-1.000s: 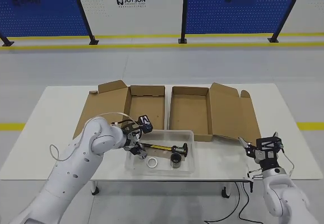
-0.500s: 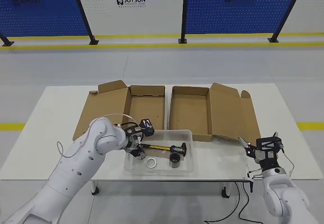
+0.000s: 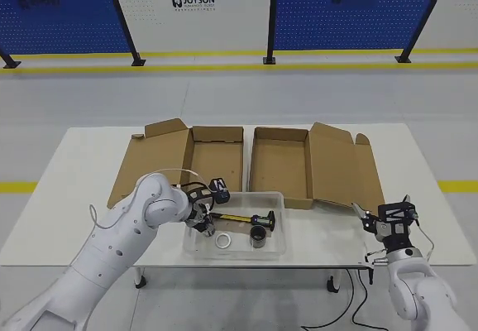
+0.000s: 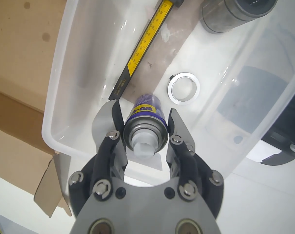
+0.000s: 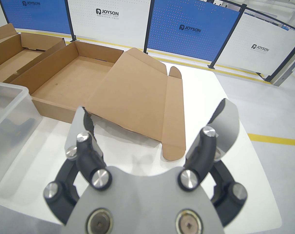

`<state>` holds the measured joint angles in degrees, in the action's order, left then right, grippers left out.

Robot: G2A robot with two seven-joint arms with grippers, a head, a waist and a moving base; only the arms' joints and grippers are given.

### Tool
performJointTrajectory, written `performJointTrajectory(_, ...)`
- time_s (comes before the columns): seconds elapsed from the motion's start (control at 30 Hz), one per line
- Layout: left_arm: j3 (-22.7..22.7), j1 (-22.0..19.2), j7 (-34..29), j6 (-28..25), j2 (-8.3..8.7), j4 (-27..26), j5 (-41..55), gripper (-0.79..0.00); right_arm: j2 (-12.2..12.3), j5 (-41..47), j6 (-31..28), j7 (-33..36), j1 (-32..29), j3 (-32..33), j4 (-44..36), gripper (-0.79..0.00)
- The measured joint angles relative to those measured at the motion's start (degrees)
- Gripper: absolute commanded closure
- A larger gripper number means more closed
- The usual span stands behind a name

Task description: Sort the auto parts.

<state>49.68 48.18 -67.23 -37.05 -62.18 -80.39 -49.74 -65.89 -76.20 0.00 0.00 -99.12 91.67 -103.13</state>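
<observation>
Left gripper [image 4: 144, 109]: we're clamping the spray can [image 4: 146, 122] near its top inside the bin [image 4: 71, 74], prob. to lift it; right gripper [image 5: 154, 109] hanging wide open.

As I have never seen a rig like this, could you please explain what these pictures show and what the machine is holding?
It is a two-armed robot at a white table. One picture looks down from above its arms; the other two come from cameras on its wrists. On the table stand two open cardboard boxes and a clear plastic bin. In the bin are a digital caliper, a metal cylinder and a metal ring. The left gripper has its fingers closed on a blue spray can inside the bin. The right gripper is open and empty, near the table's edge.
</observation>
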Motion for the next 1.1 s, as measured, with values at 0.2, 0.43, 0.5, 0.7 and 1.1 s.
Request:
performJointTrajectory(0.2, 0.1, -0.1, 0.4, 0.0, 0.37, -0.5, 0.3, 0.0, 0.0, 0.0, 0.0, 0.0, 0.0, 0.0, 0.0, -0.785)
performJointTrajectory(0.43, 2.1, 1.1, 1.4, 0.2, 1.18, -3.9, 1.6, 0.0, 0.0, 0.0, 0.0, 0.0, 0.0, 0.0, 0.0, -0.785)
performJointTrajectory(0.5, 3.1, 1.6, 1.4, 0.3, 1.53, -5.8, 2.6, 0.0, 0.0, 0.0, 0.0, 0.0, 0.0, 0.0, 0.0, -0.785)
performJointTrajectory(0.7, 7.3, 4.1, -0.3, 1.1, 2.89, -14.3, 7.5, 0.0, 0.0, 0.0, 0.0, 0.0, 0.0, 0.0, 0.0, -0.785)
performJointTrajectory(1.1, 10.7, 8.2, -4.3, 4.3, 5.86, -27.0, 14.9, 0.0, 0.0, 0.0, 0.0, 0.0, 0.0, 0.0, 0.0, -0.785)
